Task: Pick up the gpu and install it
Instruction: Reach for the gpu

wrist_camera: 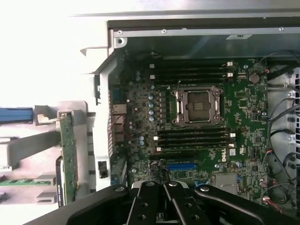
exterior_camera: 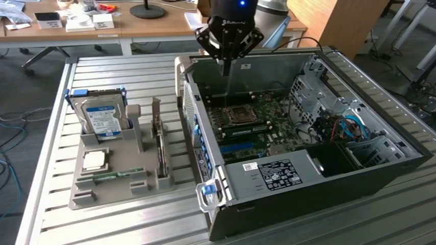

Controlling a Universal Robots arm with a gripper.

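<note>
**Q:** Fingers (exterior_camera: pixel 227 67) first. What state?
**Me:** Pressed shut, tip to tip, nothing between them.

**Q:** Exterior view?
**Me:** I hang over the open computer case (exterior_camera: pixel 272 64), tips pointing down toward the motherboard (exterior_camera: pixel 252 122), touching nothing. The gpu (exterior_camera: pixel 159 140) stands on edge in the grey holder (exterior_camera: pixel 116 189) on the slatted tabletop (exterior_camera: pixel 122 71), at the exterior view's left of the case. Same holder: a hard drive (exterior_camera: pixel 102 118) upright, a processor chip (exterior_camera: pixel 94 161) lying flat, a memory stick (exterior_camera: pixel 117 176). I am well apart from all of them.

**Q:** Wrist view?
**Me:** Fingers (wrist_camera: pixel 163 194) closed and empty, above the motherboard (wrist_camera: pixel 197 140). The blue expansion slot (wrist_camera: pixel 182 166) near my tips is bare; no card seated in it. The gpu (wrist_camera: pixel 69 154) shows beyond the case wall, its green board upright in the holder (wrist_camera: pixel 18 145).

**Q:** How far along?
**Me:** My reading: nothing accomplished yet. The card is not picked up and the slot is unfilled. Both the grasp and the seating remain. I am over the install site, not the card.
</note>
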